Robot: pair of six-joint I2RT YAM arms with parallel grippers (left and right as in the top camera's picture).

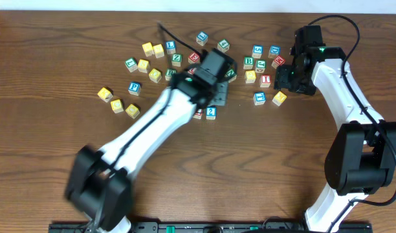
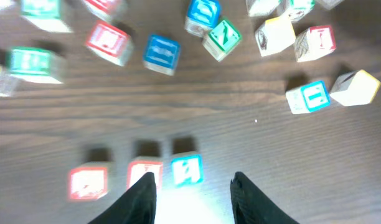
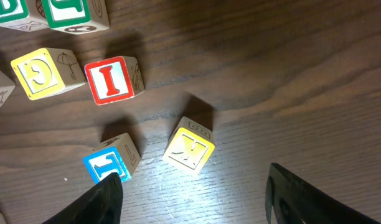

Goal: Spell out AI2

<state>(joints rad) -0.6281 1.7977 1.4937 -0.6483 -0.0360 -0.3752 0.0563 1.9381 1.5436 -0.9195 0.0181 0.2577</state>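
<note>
Left fingers (image 2: 144, 199): apart, empty; arm stretched diagonally over your wooden worktop (image 1: 43, 162).
Right fingers (image 3: 103, 199): apart, empty, above a yellow cube (image 3: 189, 151).

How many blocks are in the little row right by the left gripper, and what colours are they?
Red blocks: 2
Blue blocks: 1
Total: 3

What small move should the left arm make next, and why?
Probably lift the left gripper clear: its jaws stand open and empty, and a red block, a second red block and a blue block already sit in a row before it.
</note>
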